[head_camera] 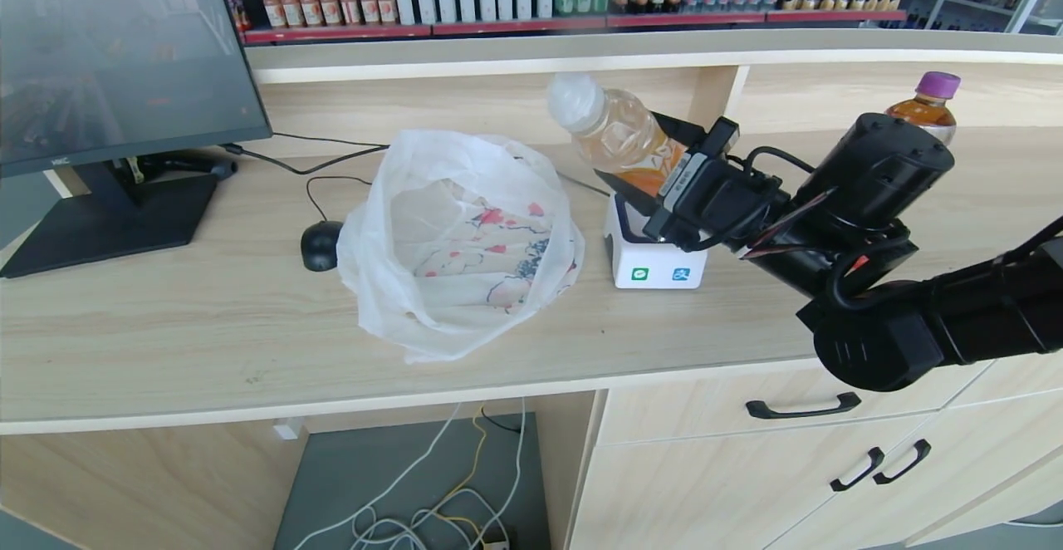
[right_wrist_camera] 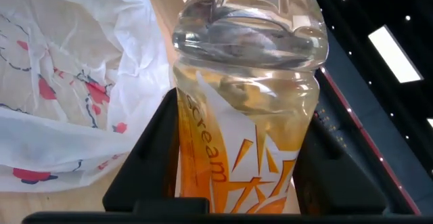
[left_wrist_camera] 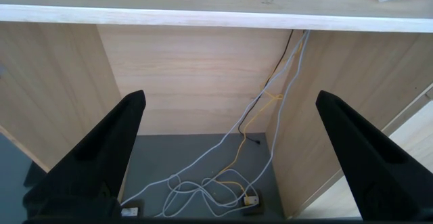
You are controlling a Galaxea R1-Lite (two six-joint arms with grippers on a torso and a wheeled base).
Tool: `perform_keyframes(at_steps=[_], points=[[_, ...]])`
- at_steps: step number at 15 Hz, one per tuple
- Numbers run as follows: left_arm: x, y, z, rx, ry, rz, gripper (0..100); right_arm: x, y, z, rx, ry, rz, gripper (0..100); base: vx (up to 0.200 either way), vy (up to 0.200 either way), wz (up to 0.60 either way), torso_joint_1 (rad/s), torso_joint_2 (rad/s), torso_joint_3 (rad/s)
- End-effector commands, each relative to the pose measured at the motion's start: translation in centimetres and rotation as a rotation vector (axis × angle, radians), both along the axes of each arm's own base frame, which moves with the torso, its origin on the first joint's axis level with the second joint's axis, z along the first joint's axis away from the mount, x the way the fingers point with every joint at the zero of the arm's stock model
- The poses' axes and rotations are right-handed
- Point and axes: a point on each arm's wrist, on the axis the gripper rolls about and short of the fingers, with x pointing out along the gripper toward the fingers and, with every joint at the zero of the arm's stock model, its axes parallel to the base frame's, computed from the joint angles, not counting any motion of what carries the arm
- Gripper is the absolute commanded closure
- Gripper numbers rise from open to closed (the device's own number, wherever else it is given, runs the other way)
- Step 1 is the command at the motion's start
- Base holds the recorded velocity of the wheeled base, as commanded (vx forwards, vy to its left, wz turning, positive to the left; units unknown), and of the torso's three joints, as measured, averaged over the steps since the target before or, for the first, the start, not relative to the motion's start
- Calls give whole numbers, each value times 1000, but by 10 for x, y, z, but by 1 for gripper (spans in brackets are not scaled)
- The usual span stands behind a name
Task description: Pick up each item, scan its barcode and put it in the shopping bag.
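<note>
In the head view the right fingers [head_camera: 629, 190] are clamped on an orange-labelled bottle [head_camera: 610, 130], held tilted with its white cap toward 10 o'clock, just above the white scanner [head_camera: 656, 266]. The scanner stands on the table [head_camera: 166, 326] at 3 o'clock of the open shopping bag [head_camera: 457, 243]; a mouse [head_camera: 320, 244] lies at the bag's 9 o'clock and a monitor [head_camera: 116, 51] at its 10 o'clock. A purple-capped bottle [head_camera: 930, 105] stands at 2 o'clock of the scanner. In the left wrist view the left fingers [left_wrist_camera: 101, 156] are spread wide and grip nothing, below the table edge, facing loose cables [left_wrist_camera: 223, 183]. In the right wrist view the bottle [right_wrist_camera: 247, 116] sits between the dark fingers [right_wrist_camera: 145, 163], the bag [right_wrist_camera: 67, 82] close beside it
</note>
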Motion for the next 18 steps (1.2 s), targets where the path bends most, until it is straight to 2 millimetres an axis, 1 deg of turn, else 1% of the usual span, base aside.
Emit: perform_keyframes(at_steps=[1,9,18], points=[[0,0,0,0,0,0,0,1,1,-5,-10,14,3,100,0,0,0,0,0,0],[0,0,0,0,0,0,0,0,-1,-15,-72,-4,7,100,0,0,0,0,0,0],[0,0,0,0,-2,0,0,-2,-1,-17,-66,-11,9,100,0,0,0,0,0,0]])
